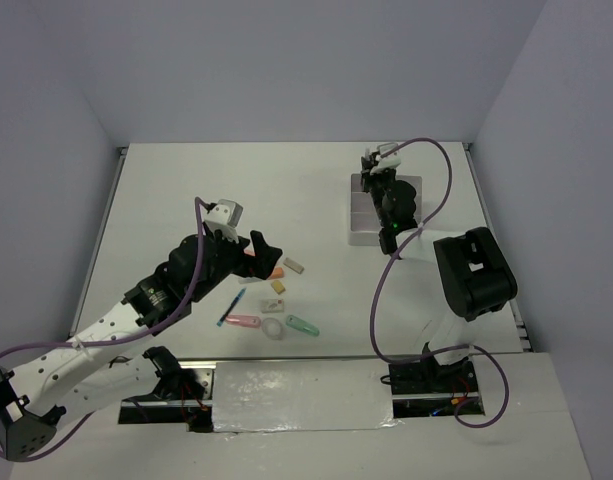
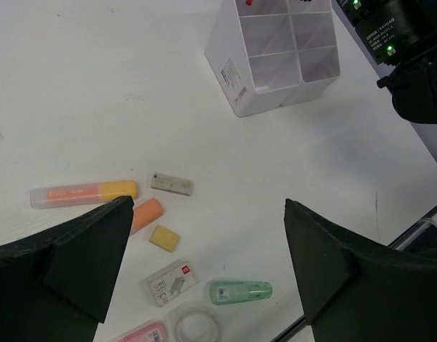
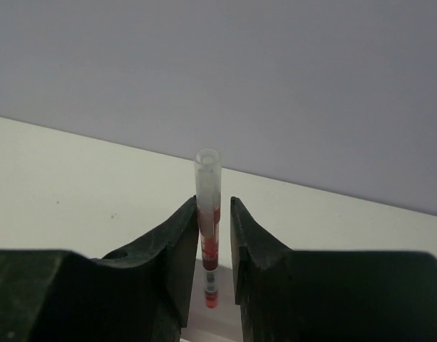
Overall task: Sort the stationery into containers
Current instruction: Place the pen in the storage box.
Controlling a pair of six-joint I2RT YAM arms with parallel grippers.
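1. Black fingers of the left gripper (image 2: 208, 205) stand wide open above the loose stationery near the front of the table (image 1: 186, 190), holding nothing; in its wrist view one finger hides the end of an orange stub (image 2: 147, 212)
2. A pink piece (image 2: 143, 333) and a clear ring (image 2: 197, 324) are cut off by the bottom edge of that view; the top camera shows them whole but tiny
3. An orange highlighter lies beyond the left finger's tip; framed by the fingers lie a grey-white bar (image 2: 172, 184), a yellow eraser (image 2: 165, 238), a white labelled eraser (image 2: 171, 282) and a green piece (image 2: 241, 291), none touching
4. A blue pen (image 1: 231, 308) shows only from the top camera, lying aslant just beside the left arm
5. Farther back the white container (image 2: 236, 78) stands upright, well apart from the loose pieces; its square cells run off the top of the left wrist view, while from above the right arm hides much of it
6. The right gripper (image 3: 213, 205) is over the container's far end; only its wrist view shows a red pen (image 3: 207, 167) upright between the jaws, clear end up, foot hard to make out
7. Those jaws are slightly parted, with a slim gap beside the pen: loose, not clamped
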